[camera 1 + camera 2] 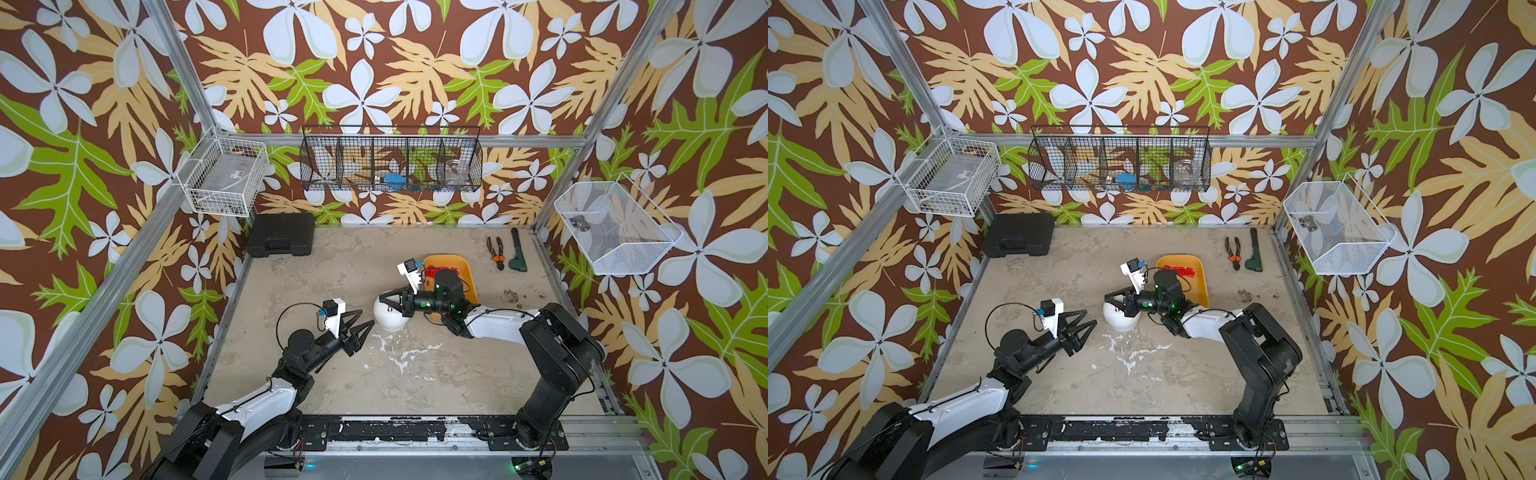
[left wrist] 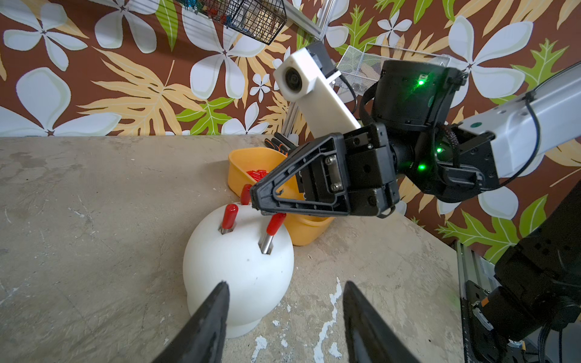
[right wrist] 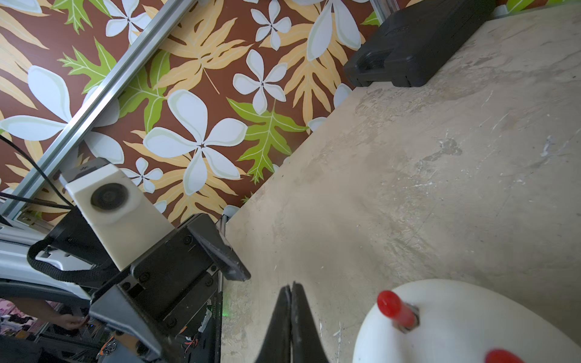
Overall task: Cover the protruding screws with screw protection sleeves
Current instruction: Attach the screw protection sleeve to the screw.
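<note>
While outstretched — right arm [image 2: 518,125] over screws [image 2: 266,243]

One white dome [image 2: 239,270] is counted, bearing three red sleeves [image 2: 229,216] on screws [image 2: 266,243]. One yellow bin [image 1: 468,278], one black case [image 1: 281,235], three wire baskets [image 1: 224,176], and, at one o'clock, one pliers [image 1: 495,253] and one wrench [image 1: 517,254] are counted.

Worn tabletop with five things resting on it

The mottled beige table [image 1: 332,374], scuffed and flecked with white paint, carries a white dome [image 1: 388,323] near its middle. An orange bin [image 1: 444,262] stands just beside the dome at 1 o'clock. A closed black case [image 1: 280,235] lies in the 10 o'clock corner. Toward 2 o'clock, orange-and-black pliers [image 1: 496,251] lie beside a green-handled wrench [image 1: 516,249], both along the back edge. Dark crumbs [image 1: 510,296] speckle the surface at 3 o'clock.
</note>
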You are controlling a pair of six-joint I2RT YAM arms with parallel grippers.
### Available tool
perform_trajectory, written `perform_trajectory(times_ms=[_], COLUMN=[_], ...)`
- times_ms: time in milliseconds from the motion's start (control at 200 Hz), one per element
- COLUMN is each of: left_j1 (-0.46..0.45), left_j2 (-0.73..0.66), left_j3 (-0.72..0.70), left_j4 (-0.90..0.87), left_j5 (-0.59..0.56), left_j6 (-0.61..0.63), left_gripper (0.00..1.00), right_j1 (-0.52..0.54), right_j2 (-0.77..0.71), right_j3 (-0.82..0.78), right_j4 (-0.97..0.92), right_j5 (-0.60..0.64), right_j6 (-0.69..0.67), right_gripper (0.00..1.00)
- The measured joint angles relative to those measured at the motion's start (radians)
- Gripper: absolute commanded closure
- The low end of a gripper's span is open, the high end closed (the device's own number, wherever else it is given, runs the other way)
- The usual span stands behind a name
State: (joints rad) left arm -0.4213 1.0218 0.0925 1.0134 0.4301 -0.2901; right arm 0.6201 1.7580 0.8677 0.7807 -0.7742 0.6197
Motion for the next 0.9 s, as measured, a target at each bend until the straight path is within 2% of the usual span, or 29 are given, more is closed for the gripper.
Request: perform_trajectory(times_ms=[901], left_j1=[0.000], left_j2=[-0.005], left_j3=[0.004], left_j4=[-0.008], left_j5=[0.000], left_j6=[0.004], left_gripper=[0.41], right_j1=[0.002], right_j2=[0.006], right_j3=[0.050], right_j4=[-0.114], right_j5=[0.100], right_j6=[-0.088], right_gripper=[1.00])
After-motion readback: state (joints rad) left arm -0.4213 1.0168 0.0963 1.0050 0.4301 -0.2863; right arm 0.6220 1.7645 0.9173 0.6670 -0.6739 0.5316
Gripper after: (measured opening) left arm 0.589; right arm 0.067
